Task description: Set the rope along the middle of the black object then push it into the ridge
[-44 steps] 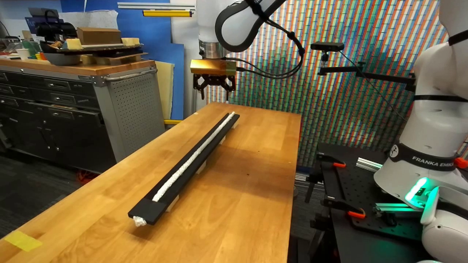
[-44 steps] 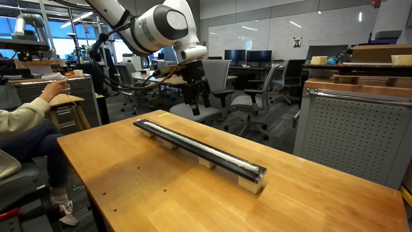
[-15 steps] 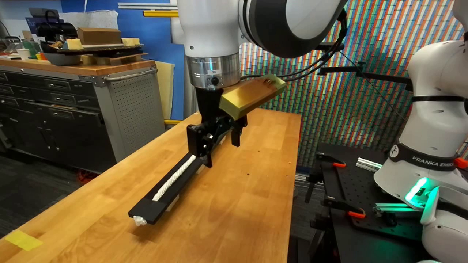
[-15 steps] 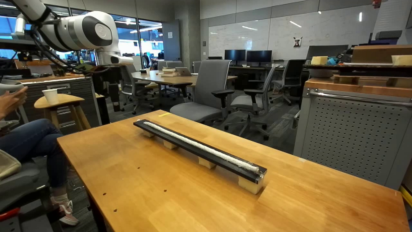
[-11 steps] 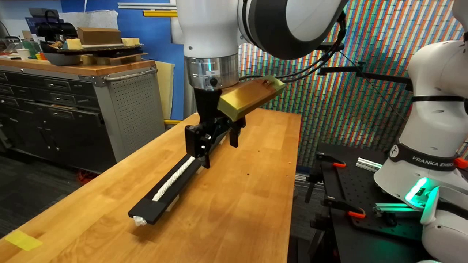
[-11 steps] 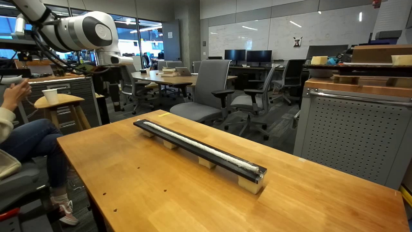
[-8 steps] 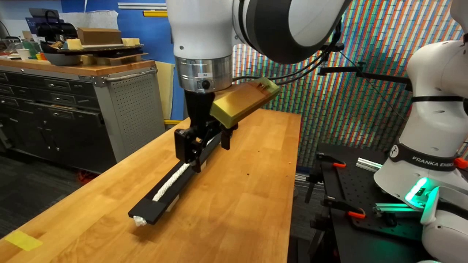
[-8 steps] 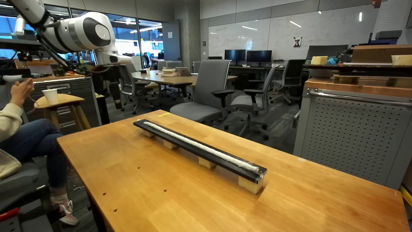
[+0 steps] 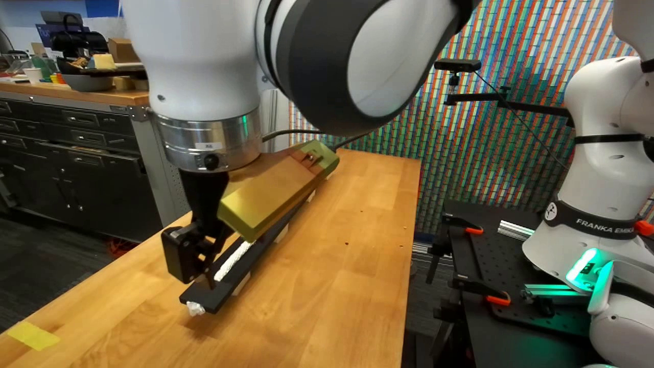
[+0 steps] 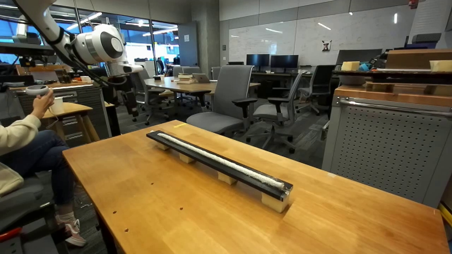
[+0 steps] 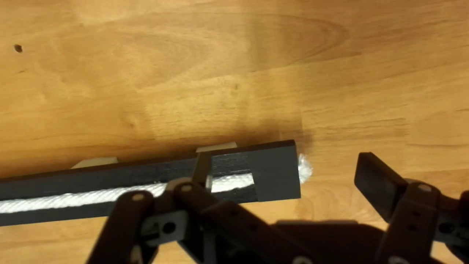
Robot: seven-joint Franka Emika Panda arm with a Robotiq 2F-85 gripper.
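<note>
Running along the middle of the long black bar (image 10: 215, 164), the white rope (image 10: 220, 159) covers nearly its whole length; how deeply it sits I cannot tell. At one end of the bar a plain black section (image 11: 276, 174) ends its visible run, and a white tuft (image 11: 305, 168) pokes out past that end. Over this tufted end is the gripper (image 11: 285, 161), its jaws spread wide, holding nothing: in the wrist view one finger overlaps the rope just beside the plain section, the other stands out beyond the bar. Whether it touches the bar I cannot tell.

Well apart from the bar, a grey bowl (image 9: 88, 83) and a white cup (image 9: 33, 75) stand on a workbench (image 9: 102, 194); the view does not reach inside either. A pale cup (image 10: 59, 106) is on a wooden stool (image 10: 79, 108), likewise well off from the bar, partly hidden by a seated person (image 10: 35, 148) who holds up a white device (image 10: 37, 90).

Beneath the bar, pale blocks (image 10: 274, 203) raise it off the wooden table (image 10: 159, 211), and yellow tape (image 9: 33, 336) marks the tabletop near the tufted end. On the workbench's side of the bar, past the table edge, is a grey chair (image 10: 233, 81); farther from the bar are monitors (image 10: 284, 61) and a whiteboard (image 10: 307, 38). Off the bar's opposite side stands a robot base (image 9: 552, 245).
</note>
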